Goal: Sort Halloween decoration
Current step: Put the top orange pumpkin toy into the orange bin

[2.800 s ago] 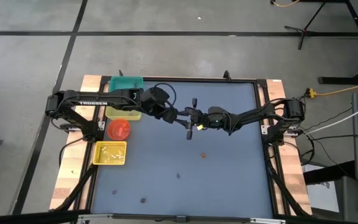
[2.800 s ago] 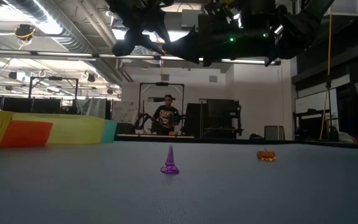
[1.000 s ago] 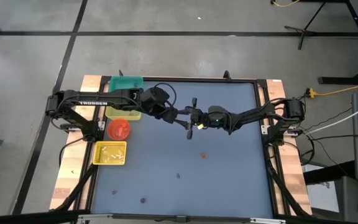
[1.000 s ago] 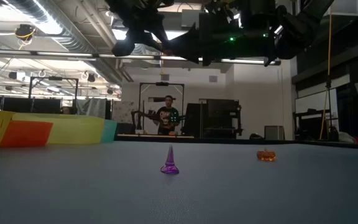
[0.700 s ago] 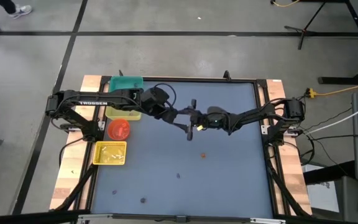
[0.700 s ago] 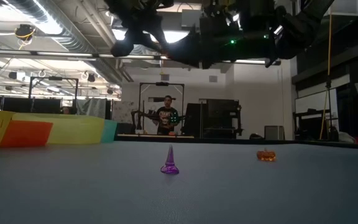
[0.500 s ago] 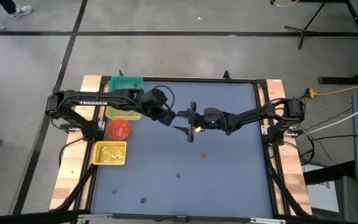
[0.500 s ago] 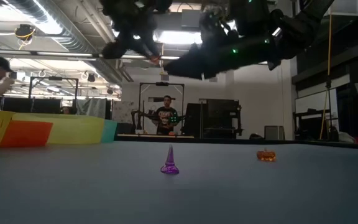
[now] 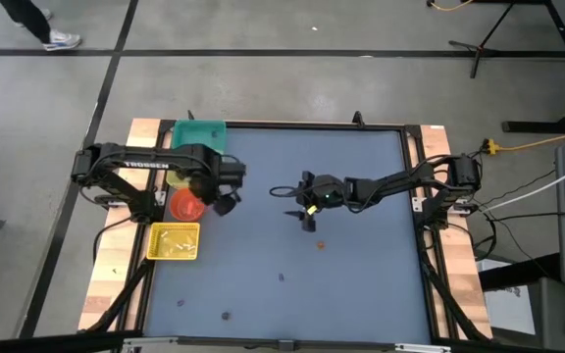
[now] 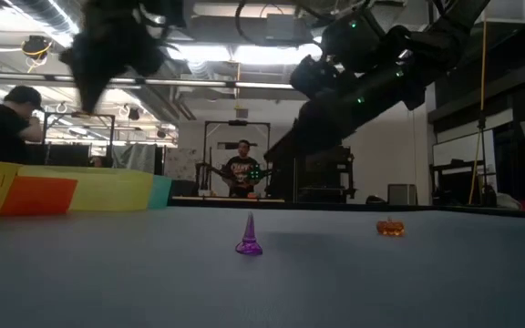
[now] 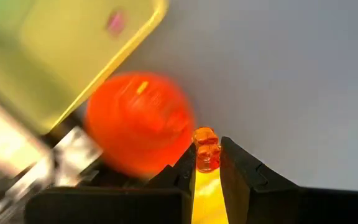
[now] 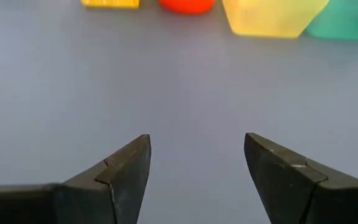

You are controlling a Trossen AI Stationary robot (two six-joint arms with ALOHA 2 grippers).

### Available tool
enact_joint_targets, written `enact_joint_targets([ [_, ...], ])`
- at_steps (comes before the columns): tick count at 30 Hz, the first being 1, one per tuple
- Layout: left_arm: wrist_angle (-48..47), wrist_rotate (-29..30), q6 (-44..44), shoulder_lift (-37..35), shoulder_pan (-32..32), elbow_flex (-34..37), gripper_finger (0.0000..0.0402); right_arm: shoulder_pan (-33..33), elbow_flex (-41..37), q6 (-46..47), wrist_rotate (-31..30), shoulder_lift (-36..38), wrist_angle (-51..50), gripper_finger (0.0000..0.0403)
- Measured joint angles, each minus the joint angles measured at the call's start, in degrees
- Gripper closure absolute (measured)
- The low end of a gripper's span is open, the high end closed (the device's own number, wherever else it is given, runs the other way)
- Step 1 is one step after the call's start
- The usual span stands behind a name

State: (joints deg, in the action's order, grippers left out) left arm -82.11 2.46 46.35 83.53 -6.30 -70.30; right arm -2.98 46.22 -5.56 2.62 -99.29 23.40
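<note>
Orange trinket (image 11: 206, 150) pinched in left fingers (image 11: 180, 176) — right fingers (image 12: 126, 163) spread, empty.

Bins and trinkets, counted
Four bins (image 9: 176, 242) are sitting together; five trinkets (image 9: 322, 245) are showing outside them.

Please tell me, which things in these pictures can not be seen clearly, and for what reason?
- Trinkets on the mat's near part, high view: too small to tell their kind.
- Red bin, high view: partly covered by the left arm, contents hidden.
- Left gripper, low view: motion-blurred; its orange trinket shows only in the left wrist view.
- Yellow bin, left wrist view: blurred, cut by the edge.
- Right gripper: open, empty.
</note>
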Motion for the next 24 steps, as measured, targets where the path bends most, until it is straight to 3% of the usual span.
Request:
enact_joint_targets([
  [5,-8.0,1.7,0.1,0.0,2.8,0.0,0.0367,0.0,0.0,0.0,0.0,0.0,-2.6,0.0144],
  [15,-7.9,6.0,-0.3,0.0,6.1,0.5,0.0367,0.0,0.0,2.9,0.0,0.0,-2.6,0.0144],
  [24,-7.9,7.0,-0.4,0.0,7.5,8.2,0.0366,0.0,0.0,2.9,0.0,0.0,-2.6,0.0144],
])
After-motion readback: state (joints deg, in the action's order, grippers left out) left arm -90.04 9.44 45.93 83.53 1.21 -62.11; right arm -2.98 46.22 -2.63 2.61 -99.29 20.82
